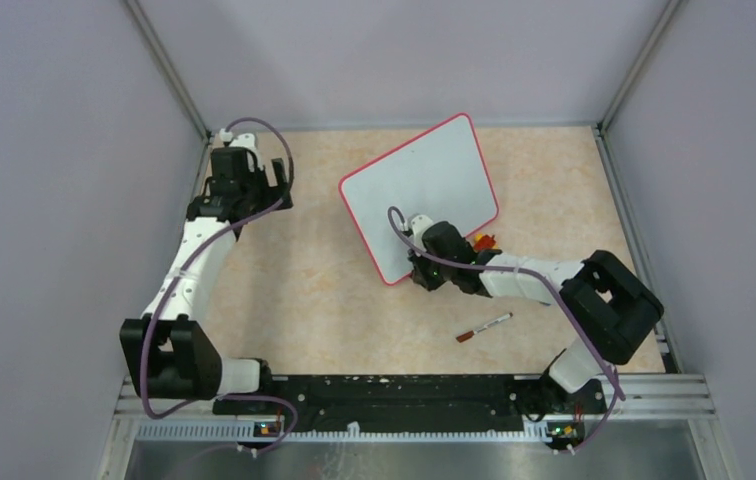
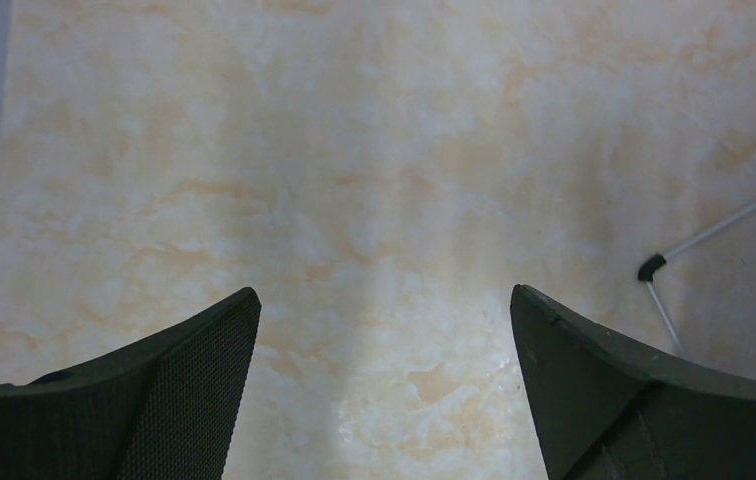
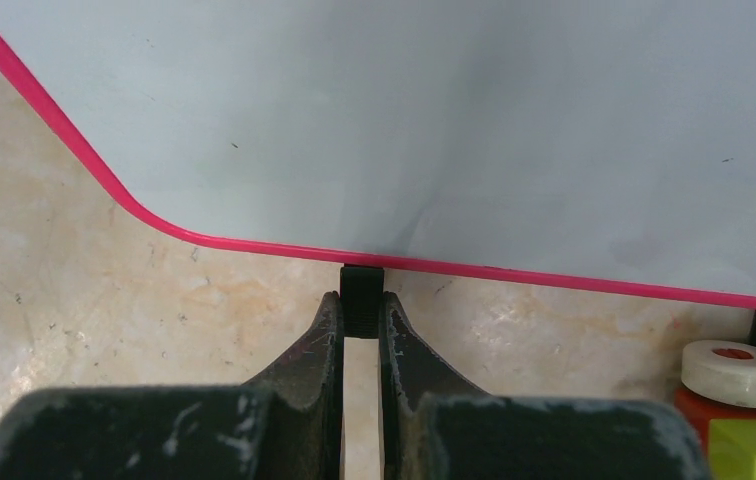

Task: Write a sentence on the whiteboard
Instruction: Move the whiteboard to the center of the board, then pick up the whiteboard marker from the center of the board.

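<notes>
The whiteboard lies at an angle in the middle far part of the table, its white face blank; no sentence shows on it. It fills the top of the right wrist view with its pink rim. My right gripper is at the board's near edge, shut on a small black foot that sticks out under the rim. My left gripper is far left of the board, open and empty over bare table.
A marker with a red-brown cap lies on the table near my right arm. Red and orange bits sit by the board's right corner; a white round piece on red and green blocks shows there. A thin metal rod with black tips shows in the left wrist view.
</notes>
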